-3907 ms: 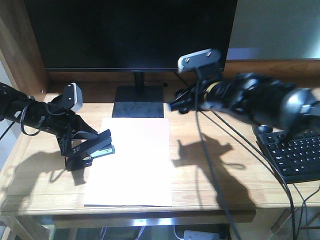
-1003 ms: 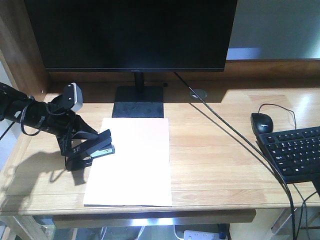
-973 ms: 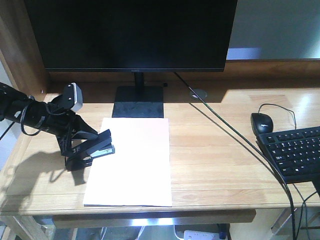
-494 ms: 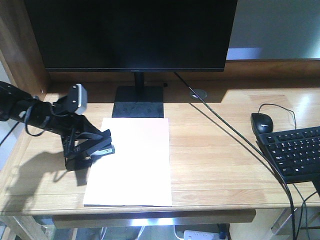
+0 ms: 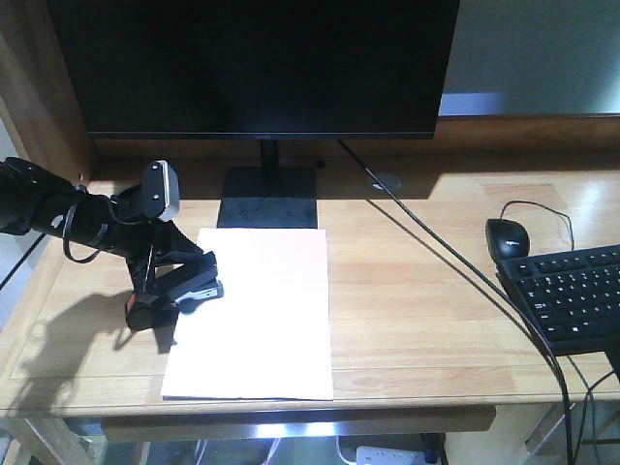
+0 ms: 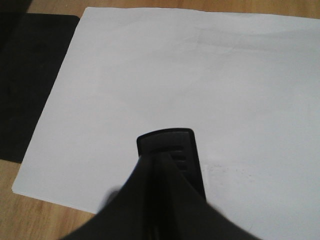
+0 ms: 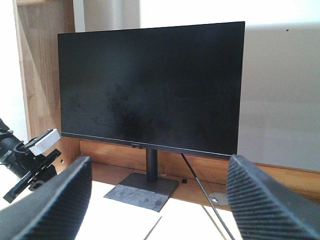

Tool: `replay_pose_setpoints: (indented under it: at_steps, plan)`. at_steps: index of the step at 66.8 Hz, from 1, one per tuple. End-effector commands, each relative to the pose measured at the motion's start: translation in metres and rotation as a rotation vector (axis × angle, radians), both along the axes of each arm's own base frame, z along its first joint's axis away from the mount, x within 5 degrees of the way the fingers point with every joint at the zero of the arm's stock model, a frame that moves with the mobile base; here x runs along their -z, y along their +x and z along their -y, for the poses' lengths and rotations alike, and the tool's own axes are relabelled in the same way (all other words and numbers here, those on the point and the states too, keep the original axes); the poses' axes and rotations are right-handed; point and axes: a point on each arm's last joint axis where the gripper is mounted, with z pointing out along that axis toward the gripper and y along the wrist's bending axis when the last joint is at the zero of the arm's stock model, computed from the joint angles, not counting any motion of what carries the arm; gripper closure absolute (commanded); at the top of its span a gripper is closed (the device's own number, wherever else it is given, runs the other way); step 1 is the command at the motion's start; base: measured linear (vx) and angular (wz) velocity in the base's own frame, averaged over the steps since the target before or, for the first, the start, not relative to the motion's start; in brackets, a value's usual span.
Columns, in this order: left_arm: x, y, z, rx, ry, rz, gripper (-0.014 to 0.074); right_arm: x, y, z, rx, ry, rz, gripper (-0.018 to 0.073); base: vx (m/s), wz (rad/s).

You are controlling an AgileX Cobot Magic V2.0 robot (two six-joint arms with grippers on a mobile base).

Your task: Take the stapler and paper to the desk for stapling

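At left edge of plain white rectangular paper sheet [image 5: 254, 310], left gripper [image 5: 167, 281] pinching small black stapler [image 5: 186, 288], now shifted closer; stapling imminent on light-wood table [image 5: 436, 291].

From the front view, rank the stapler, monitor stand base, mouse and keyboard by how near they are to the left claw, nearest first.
1. The stapler, right at the left claw, on the paper's left edge.
2. The monitor stand base, behind the claw, toward mid-desk.
3. The mouse, far across on the other side.
4. The keyboard, at the far edge; close to the mouse, slightly farther.
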Motion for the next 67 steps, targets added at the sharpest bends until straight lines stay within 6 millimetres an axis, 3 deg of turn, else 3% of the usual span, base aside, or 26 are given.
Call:
replay_pose_setpoints:
  at_steps: [1,13,42,67]
  plan:
    - [-0.022,0.001,0.006,0.003,-0.066,0.024,0.0603,-0.011,-0.002,-0.002,-0.030,-0.001,0.055,0.0031,0.00,0.00]
    - [-0.012,-0.001,0.007,0.031,-0.073,-0.017,0.0603,-0.011,-0.002,-0.002,-0.030,-0.001,0.055,0.0031,0.00,0.00]
    - [-0.010,0.000,0.020,0.033,-0.045,0.007,0.0603,-0.011,-0.002,-0.002,-0.030,-0.001,0.055,0.0031,0.00,0.00]
    - [-0.009,0.003,0.018,-0.028,-0.031,0.001,0.0603,-0.011,-0.002,-0.002,-0.030,-0.001,0.055,0.0031,0.00,0.00]
